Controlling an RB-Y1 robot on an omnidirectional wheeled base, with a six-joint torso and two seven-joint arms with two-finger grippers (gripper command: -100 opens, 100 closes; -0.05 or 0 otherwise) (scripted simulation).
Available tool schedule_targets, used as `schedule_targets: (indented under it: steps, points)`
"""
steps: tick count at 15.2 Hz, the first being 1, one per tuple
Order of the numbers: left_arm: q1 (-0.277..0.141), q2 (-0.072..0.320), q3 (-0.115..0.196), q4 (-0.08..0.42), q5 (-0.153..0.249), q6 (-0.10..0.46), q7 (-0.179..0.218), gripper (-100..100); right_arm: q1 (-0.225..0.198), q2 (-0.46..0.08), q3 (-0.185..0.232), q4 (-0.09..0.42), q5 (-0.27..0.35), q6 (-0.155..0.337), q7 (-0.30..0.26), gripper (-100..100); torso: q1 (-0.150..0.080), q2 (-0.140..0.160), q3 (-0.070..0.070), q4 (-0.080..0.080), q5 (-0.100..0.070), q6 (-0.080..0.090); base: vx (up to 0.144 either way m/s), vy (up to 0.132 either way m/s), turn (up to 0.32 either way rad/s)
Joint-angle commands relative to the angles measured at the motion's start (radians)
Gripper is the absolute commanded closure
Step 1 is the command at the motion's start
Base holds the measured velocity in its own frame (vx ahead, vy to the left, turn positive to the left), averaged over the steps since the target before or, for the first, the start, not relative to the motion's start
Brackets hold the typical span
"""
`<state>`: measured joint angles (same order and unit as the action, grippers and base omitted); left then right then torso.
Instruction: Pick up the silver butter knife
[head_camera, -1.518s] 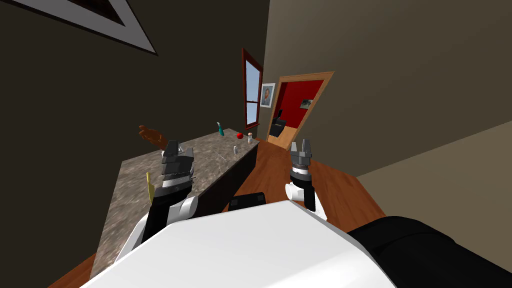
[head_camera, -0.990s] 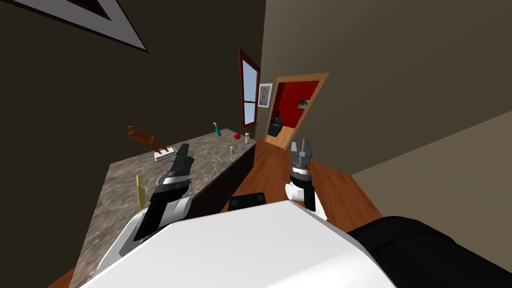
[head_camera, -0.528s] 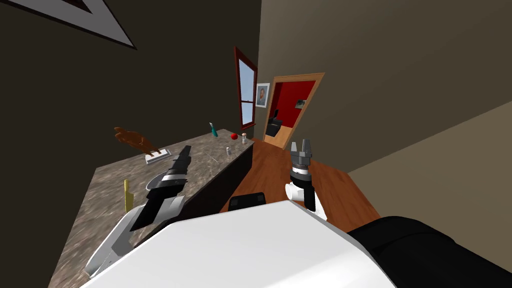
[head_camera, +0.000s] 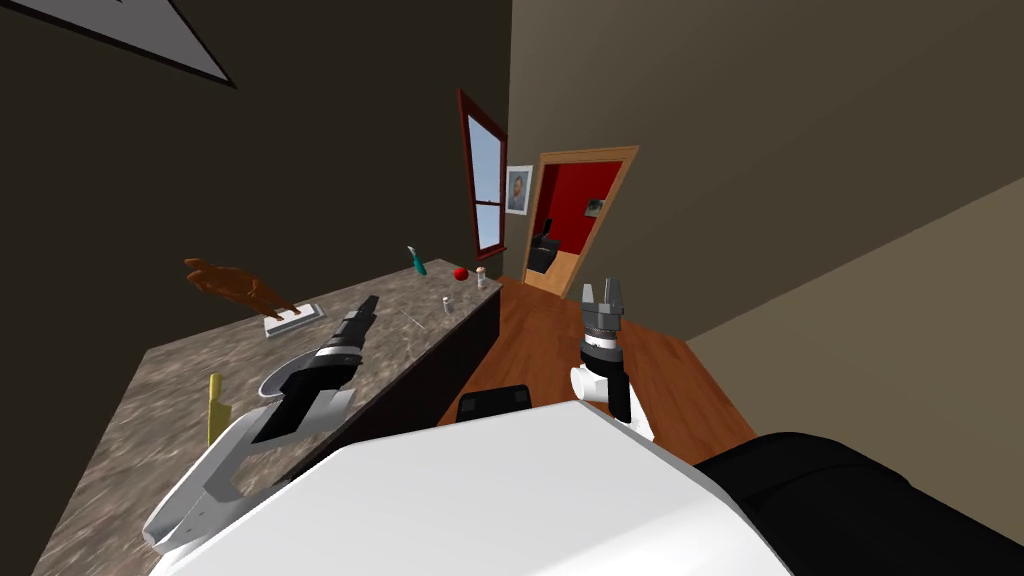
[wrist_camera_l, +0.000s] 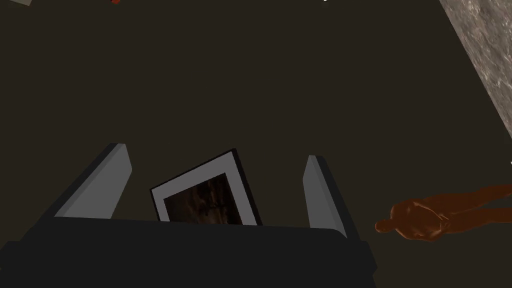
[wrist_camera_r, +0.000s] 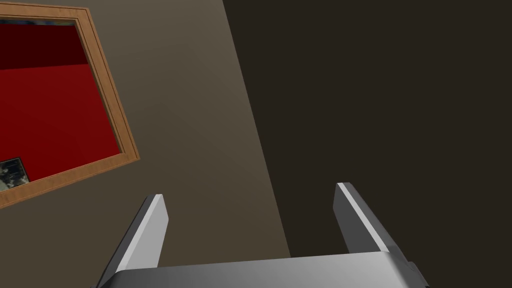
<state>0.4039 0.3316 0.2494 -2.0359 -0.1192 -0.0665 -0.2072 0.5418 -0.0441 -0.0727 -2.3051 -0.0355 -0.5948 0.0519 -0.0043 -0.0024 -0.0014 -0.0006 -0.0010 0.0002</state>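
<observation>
Hanging low over the grey-brown marbled bench (head_camera: 120, 450), the left end effector (head_camera: 368, 305) points along the top toward the far end. In its wrist view the two thin fingers stand spread apart, with nothing between them. The silver butter knife (head_camera: 409, 317) is only a thin pale sliver lying flat on the bench, just beyond the fingertips and a little toward the front edge of the bench. It is near the left end effector but apart from it, not touched. The knife lies between this end effector and a small shaker (head_camera: 447, 303).

Farther along the bench stand a second shaker (head_camera: 481, 277), a red apple (head_camera: 460, 272) and a teal bottle (head_camera: 415, 262). On the wall side of the left arm there is a brown sculpture (head_camera: 235, 284) on a white base (head_camera: 293, 320). Near the close end a yellow object (head_camera: 217, 410) sits on the bench — I cannot tell what it is.

The right end effector (head_camera: 603, 290) is held up over the wooden floor (head_camera: 540, 330), off the bench and well apart from the knife. Its fingers are also spread and empty.
</observation>
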Motion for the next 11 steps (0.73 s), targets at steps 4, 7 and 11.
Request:
schedule_targets:
  steps: [4, 7, 11]
  points:
    - [-0.036, 0.054, 0.038, 0.074, -0.003, 0.113, -0.05, -100, 0.0, 0.0, 0.0, 0.0, 0.0, 0.0, 0.0, 0, 0.0, 0.0, 0.0, 0.0, 0.0, 0.0, 0.035, -0.062, -0.052]
    - [-0.049, 0.076, 0.049, 0.1, -0.001, 0.159, -0.067, -100, 0.0, 0.0, 0.0, 0.0, 0.0, 0.0, 0.0, 0, 0.001, 0.0, 0.0, 0.0, 0.0, 0.0, 0.026, -0.046, -0.032]
    - [-0.062, 0.098, 0.059, 0.125, 0.002, 0.221, -0.083, -100, 0.0, 0.0, 0.0, 0.0, 0.0, 0.0, 0.0, 0, 0.002, 0.001, 0.0, 0.0, 0.0, 0.0, 0.027, -0.034, -0.034]
